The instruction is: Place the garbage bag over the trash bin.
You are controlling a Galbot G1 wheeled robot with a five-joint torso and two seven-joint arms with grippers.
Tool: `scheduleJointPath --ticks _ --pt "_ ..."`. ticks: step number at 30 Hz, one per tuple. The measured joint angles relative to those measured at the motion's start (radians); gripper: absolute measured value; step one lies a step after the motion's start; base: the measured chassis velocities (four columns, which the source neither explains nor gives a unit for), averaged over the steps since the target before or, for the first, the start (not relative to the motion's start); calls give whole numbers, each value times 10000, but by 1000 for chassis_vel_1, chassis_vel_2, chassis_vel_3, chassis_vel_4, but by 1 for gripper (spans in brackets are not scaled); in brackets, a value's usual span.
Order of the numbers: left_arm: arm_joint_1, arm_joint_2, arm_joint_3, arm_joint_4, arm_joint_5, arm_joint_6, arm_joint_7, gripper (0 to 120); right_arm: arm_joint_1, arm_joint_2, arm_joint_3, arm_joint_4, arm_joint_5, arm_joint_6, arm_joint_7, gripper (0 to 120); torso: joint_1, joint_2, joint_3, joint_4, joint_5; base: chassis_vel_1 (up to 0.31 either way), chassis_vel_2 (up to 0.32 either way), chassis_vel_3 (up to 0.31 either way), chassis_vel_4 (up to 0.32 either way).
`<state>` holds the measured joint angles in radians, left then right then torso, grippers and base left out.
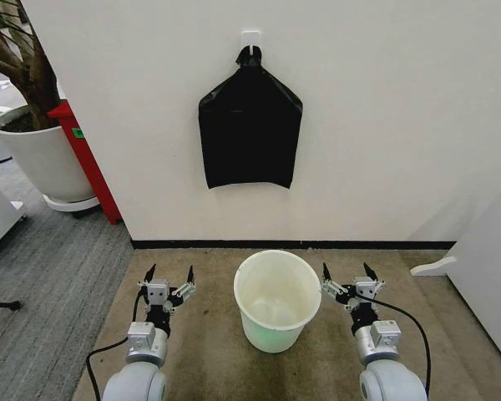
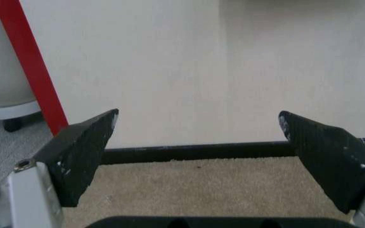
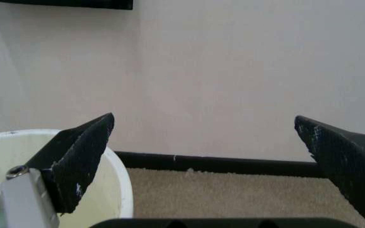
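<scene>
Hovering low over the tan carpet (image 1: 209,351), the left gripper (image 1: 169,276) is holding its fingers apart. Centered, the round, tapered, translucent white trash bin (image 1: 277,302) is standing upright, containing nothing. Above it, the smooth black garbage bag (image 1: 250,129) is hanging from a wall hook (image 1: 250,38). The right gripper (image 1: 349,275) is spread likewise.

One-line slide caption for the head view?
Both open end effectors, left and right, flank the empty trash bin; black bundle hangs above.

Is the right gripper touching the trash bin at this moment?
Apart. In the head view, bare carpet separates the open right gripper from the trash bin's rim.
</scene>
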<state>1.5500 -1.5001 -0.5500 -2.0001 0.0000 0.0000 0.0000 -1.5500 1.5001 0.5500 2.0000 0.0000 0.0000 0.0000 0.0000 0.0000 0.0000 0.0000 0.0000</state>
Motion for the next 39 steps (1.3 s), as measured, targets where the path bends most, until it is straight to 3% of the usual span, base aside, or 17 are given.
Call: scheduleJointPath --ticks 39 --pt "0 0 0 0 0 0 -1 100 0 0 0 0 0 0 0 100 0 0 0 0 0 0 0 0 0"
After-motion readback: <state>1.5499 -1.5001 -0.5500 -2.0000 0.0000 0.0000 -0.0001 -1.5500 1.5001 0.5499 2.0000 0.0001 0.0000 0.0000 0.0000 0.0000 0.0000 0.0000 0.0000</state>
